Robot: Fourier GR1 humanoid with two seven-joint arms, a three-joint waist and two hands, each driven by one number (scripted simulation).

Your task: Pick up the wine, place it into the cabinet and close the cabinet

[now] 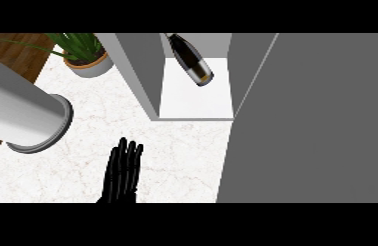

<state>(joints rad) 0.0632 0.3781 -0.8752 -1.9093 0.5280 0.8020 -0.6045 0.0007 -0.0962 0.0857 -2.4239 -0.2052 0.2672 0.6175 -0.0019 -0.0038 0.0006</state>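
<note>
While the wine [190, 60] sits tilted inside the cabinet [144, 65] on its white shelf, nothing touches it. The grey cabinet door [303, 130] hangs open at the right, covering much of the view. Left hand [122, 172] low over the marble counter [177, 155], fingers straight and open, holding nothing. Right hand not visible. Potted plant [85, 55] and a grey cylinder [29, 115] sit at left.

1. The white marble-patterned tabletop [184, 155] looks smooth, with faint pinkish veins.
2. The dark glass wine bottle [190, 60] looks glossy, with a gold band.
3. The grey cabinet [140, 70] has matt, flat panels.
4. The brown plank surface [22, 52] shows wood grain.
5. The grey cylinder [29, 115] looks smooth, like brushed metal.
6. The black left hand [122, 172] looks matt.
</note>
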